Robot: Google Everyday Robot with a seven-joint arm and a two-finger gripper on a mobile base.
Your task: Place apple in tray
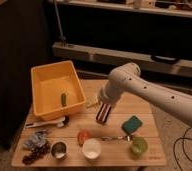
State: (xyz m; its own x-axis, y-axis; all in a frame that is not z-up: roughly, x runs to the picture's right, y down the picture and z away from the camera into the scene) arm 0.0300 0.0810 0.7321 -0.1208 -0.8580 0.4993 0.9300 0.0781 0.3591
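Note:
The apple (83,136), small and reddish-orange, sits on the wooden table (144,112) just left of and above the small white bowl (91,148). The tray (43,102), a deep yellow-orange bin, stands at the table's back left with a small green item (63,99) inside it. My gripper (102,115) hangs from the white arm over the middle of the table, fingers pointing down, above and to the right of the apple and not touching it. It holds nothing that I can see.
A dark red grape cluster (32,156) and a crumpled foil bag (36,141) lie front left. A metal cup (58,149), a green sponge (132,124), a green cup (138,145) and a spoon (115,138) sit along the front. A utensil (48,122) lies by the tray.

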